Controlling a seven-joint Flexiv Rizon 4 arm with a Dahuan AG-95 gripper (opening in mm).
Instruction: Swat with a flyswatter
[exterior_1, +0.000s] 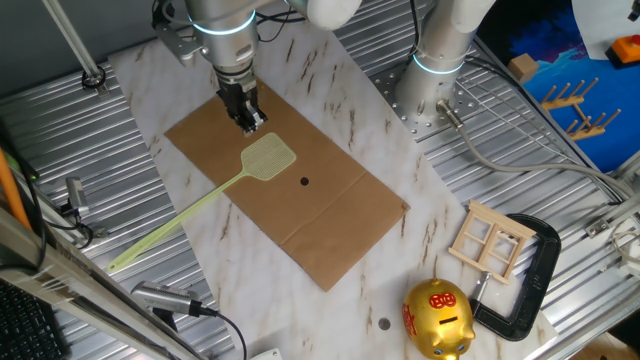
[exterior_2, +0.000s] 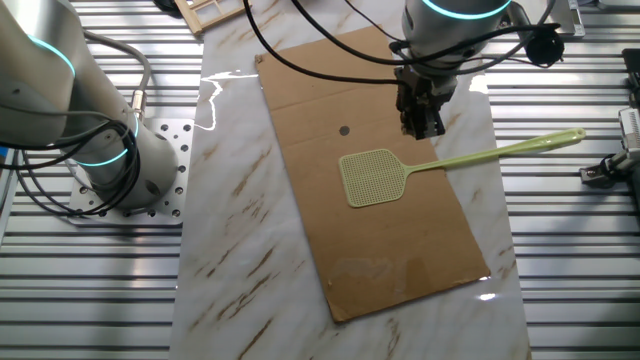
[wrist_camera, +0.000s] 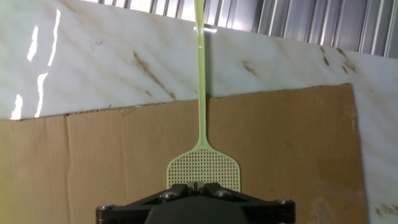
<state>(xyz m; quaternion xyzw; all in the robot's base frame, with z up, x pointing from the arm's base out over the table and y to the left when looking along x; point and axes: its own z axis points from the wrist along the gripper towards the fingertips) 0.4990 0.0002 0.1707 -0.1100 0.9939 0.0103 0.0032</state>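
The pale yellow-green flyswatter (exterior_1: 268, 156) lies flat on the brown sheet (exterior_1: 330, 225), its mesh head on the sheet and its long handle running off over the marble to the lower left. My gripper (exterior_1: 251, 122) hovers just beyond the head, apart from it, jaws pressed together and empty. The other fixed view shows the gripper (exterior_2: 423, 125) above the handle's neck near the head (exterior_2: 373, 177). In the hand view the fingertips (wrist_camera: 194, 186) meet at the bottom edge, with the head (wrist_camera: 203, 168) just ahead and the handle pointing away. A small black dot (exterior_1: 304, 182) sits on the sheet near the head.
A gold piggy bank (exterior_1: 438, 318), a wooden frame (exterior_1: 490, 240) and a black clamp (exterior_1: 530, 280) lie at the lower right. A second arm's base (exterior_1: 432, 85) stands behind the sheet. Ribbed metal tabletop surrounds the marble slab (exterior_1: 260, 290).
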